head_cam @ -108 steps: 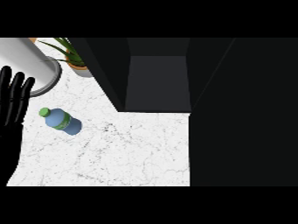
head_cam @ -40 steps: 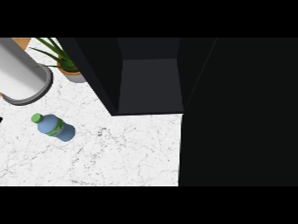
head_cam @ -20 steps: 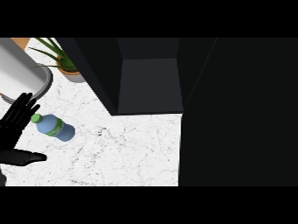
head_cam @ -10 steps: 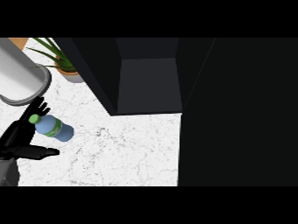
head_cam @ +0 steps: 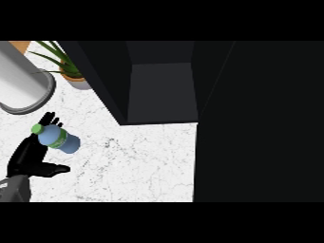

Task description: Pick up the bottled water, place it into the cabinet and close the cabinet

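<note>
Water bottle (head_cam: 58,138), blue with a green cap, on the marble counter (head_cam: 136,161), left of the open dark cabinet (head_cam: 161,88), left hand (head_cam: 28,159) beside it, fingers straight along its left side, thumb splayed apart

The black left hand (head_cam: 30,159) extends from its grey forearm (head_cam: 3,192) at the white marbled tabletop's (head_cam: 136,161) left edge, fingers straight, thumb splayed rightward.

Marble counter (head_cam: 136,161) bright, evenly lit. Cabinet (head_cam: 161,90) inside is dim grey, with its walls and everything to its right near-black. My left hand (head_cam: 31,159) reads flat black against the white. Grey cylinder (head_cam: 14,76) shades darker toward its right.
</note>
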Controlling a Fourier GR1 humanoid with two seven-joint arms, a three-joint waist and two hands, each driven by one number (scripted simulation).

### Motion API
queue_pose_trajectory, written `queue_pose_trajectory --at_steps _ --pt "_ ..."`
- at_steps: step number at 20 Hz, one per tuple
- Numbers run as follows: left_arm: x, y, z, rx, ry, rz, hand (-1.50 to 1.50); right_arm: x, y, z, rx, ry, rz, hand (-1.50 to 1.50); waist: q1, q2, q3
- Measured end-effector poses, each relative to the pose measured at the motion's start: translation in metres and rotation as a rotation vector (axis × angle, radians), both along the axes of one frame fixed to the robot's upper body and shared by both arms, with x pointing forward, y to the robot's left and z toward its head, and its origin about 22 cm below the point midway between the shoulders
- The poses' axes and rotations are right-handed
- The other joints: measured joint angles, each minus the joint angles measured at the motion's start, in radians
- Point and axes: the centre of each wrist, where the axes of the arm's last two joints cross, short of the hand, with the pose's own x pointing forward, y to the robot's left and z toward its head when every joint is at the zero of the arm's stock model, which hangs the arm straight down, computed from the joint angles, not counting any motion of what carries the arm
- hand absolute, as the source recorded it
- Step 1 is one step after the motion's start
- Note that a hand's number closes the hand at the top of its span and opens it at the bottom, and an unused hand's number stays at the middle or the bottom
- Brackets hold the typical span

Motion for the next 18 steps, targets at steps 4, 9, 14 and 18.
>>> queue_pose_trajectory --at_steps 4,9,14,18 --pt "0.001 -0.004 -0.007 -0.044 0.001 -0.027 -1.50 -0.003 0.000 -0.001 0.014 0.003 0.006 -1.50 -0.003 0.000 0.000" --pt "0.000 -0.015 -0.018 -0.096 0.003 -0.026 1.50 -0.006 0.001 -0.004 0.043 -0.002 0.001 -1.50 0.001 -0.001 0.000" --pt "0.005 -0.022 -0.023 -0.196 0.010 -0.014 1.50 -0.010 -0.001 -0.005 0.050 -0.012 0.004 -1.50 -0.002 0.000 0.000" --pt "0.007 -0.023 -0.021 -0.220 0.008 -0.035 1.50 -0.012 -0.004 -0.004 0.045 -0.015 -0.009 -1.50 0.005 -0.002 0.000"
